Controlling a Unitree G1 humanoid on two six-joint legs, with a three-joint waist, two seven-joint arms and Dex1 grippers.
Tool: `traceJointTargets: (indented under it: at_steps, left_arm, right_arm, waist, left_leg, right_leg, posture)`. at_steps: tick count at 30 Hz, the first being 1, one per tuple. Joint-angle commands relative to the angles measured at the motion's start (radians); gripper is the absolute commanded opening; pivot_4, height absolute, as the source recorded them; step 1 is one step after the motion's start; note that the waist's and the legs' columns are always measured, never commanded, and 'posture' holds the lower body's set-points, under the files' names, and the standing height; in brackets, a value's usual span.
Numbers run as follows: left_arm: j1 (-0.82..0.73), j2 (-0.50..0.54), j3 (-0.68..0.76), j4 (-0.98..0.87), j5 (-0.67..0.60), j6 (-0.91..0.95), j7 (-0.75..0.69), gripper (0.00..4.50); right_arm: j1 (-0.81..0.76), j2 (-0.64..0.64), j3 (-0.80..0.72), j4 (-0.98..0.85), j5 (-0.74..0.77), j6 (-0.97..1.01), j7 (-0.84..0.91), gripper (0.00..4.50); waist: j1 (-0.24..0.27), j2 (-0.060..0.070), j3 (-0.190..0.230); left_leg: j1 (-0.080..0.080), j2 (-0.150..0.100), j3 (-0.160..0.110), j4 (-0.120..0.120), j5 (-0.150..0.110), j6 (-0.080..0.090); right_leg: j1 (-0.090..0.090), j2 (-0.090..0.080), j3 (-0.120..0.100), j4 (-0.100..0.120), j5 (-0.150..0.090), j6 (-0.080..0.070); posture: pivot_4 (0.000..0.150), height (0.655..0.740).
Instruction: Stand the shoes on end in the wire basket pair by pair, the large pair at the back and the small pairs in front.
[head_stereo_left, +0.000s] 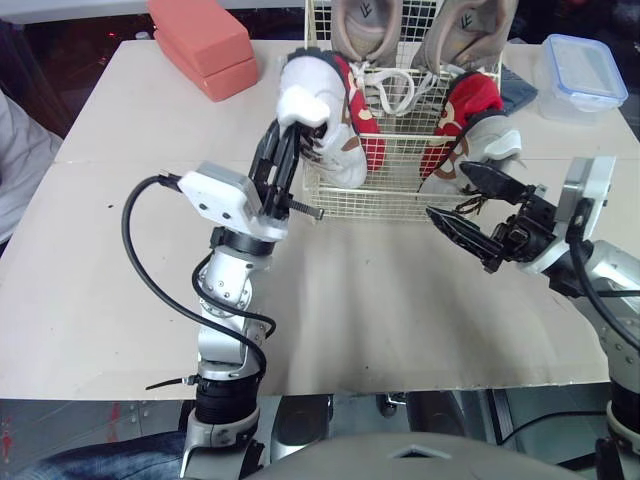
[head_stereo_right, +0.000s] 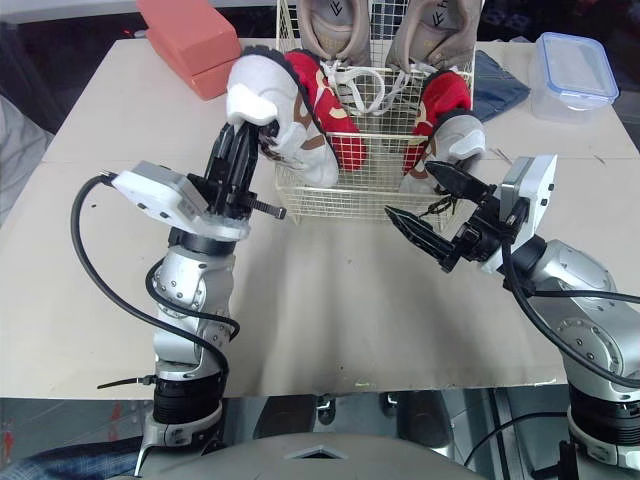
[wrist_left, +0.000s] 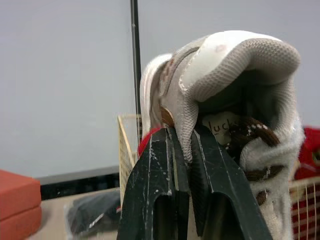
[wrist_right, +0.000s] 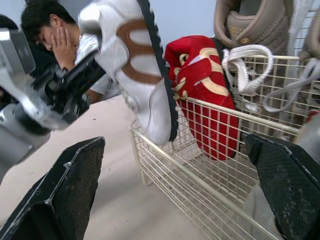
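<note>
My left gripper (head_stereo_left: 290, 125) is shut on the heel collar of a white shoe with brown trim (head_stereo_left: 322, 120). It holds the shoe toe down at the front left corner of the wire basket (head_stereo_left: 390, 200), beside a red shoe (head_stereo_left: 364, 125). I cannot tell whether the toe rests on the basket floor. Two large tan shoes (head_stereo_left: 365, 25) stand at the back. A second red shoe (head_stereo_left: 470, 100) and a matching white shoe (head_stereo_left: 488, 142) stand at the front right. My right gripper (head_stereo_left: 448, 190) is open and holds nothing, just in front of that corner.
An orange-red box (head_stereo_left: 205, 45) lies at the table's back left. A clear container with a blue lid (head_stereo_left: 580, 75) and a dark cloth (head_stereo_left: 515, 90) sit right of the basket. A person (wrist_right: 45, 25) sits beyond the table's left side.
</note>
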Motion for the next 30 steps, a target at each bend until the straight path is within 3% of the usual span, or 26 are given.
traceJointTargets:
  at_steps: [1,8,15,19,24,26,27,30]
  left_arm:
    - [0.013,0.003,-0.009,0.021,0.035,-0.068,0.002,0.00]
    - [0.059,0.019,-0.036,0.056,0.044,-0.052,-0.019,0.00]
    - [0.108,0.073,-0.040,0.055,-0.002,0.087,-0.054,0.00]
    - [0.127,0.088,-0.047,0.039,-0.084,0.148,-0.103,0.00]
    - [0.135,0.103,-0.039,0.011,-0.201,0.181,-0.174,1.95]
    - [0.135,0.100,-0.031,0.010,-0.200,0.170,-0.172,2.91]
    - [0.135,0.098,-0.028,0.012,-0.197,0.161,-0.171,3.62]
    - [0.142,0.093,-0.007,-0.005,-0.208,0.136,-0.171,4.44]
  right_arm:
    - [0.009,-0.015,-0.032,-0.058,0.034,-0.009,-0.013,4.44]
    - [0.035,-0.028,-0.041,-0.067,0.048,-0.017,-0.034,4.44]
    - [0.057,-0.014,-0.026,-0.060,0.010,-0.084,0.006,4.44]
    - [0.079,-0.013,-0.026,-0.059,-0.002,-0.112,0.021,4.44]
    - [0.101,-0.015,-0.028,-0.058,-0.010,-0.137,0.036,4.50]
    - [0.108,-0.016,-0.029,-0.057,-0.011,-0.146,0.040,4.50]
    - [0.112,-0.016,-0.030,-0.056,-0.013,-0.149,0.043,4.50]
    - [0.130,-0.017,-0.034,-0.053,-0.017,-0.164,0.056,4.50]
  waist:
    - [0.001,0.000,0.000]
    - [-0.001,0.000,0.000]
    - [-0.002,0.001,-0.001]
    - [-0.002,0.003,-0.002]
    - [-0.001,0.004,-0.003]
    - [0.004,0.004,-0.003]
    - [0.004,0.004,-0.003]
    - [0.003,0.004,-0.003]
  left_leg:
    - [0.000,0.000,0.000,0.000,0.000,0.000]
    - [0.000,0.000,0.000,0.000,0.000,0.000]
    - [0.000,0.001,0.000,0.000,0.000,0.000]
    - [0.001,0.001,0.000,-0.001,0.000,0.000]
    - [0.001,0.001,0.001,-0.001,0.000,0.000]
    - [0.001,0.001,0.000,-0.001,0.000,0.000]
    - [0.001,0.000,0.000,0.000,0.000,0.000]
    - [0.001,0.000,0.000,0.000,0.000,0.000]
  right_leg:
    - [0.000,0.000,0.000,0.000,0.000,0.000]
    - [0.000,0.000,0.000,0.000,-0.001,0.002]
    - [0.000,0.000,0.000,0.000,-0.002,0.003]
    - [0.000,0.000,0.001,0.000,-0.002,0.003]
    - [0.000,0.000,0.001,0.000,-0.002,0.003]
    - [0.000,0.000,0.000,0.000,-0.002,0.003]
    - [0.000,0.000,0.000,0.000,-0.002,0.003]
    - [0.000,0.000,0.000,0.000,-0.002,0.003]
  posture:
    - [0.150,0.6860]
    - [0.150,0.6860]
    - [0.150,0.6860]
    - [0.150,0.6860]
    - [0.150,0.6860]
    - [0.150,0.6860]
    - [0.150,0.6860]
    - [0.150,0.6860]
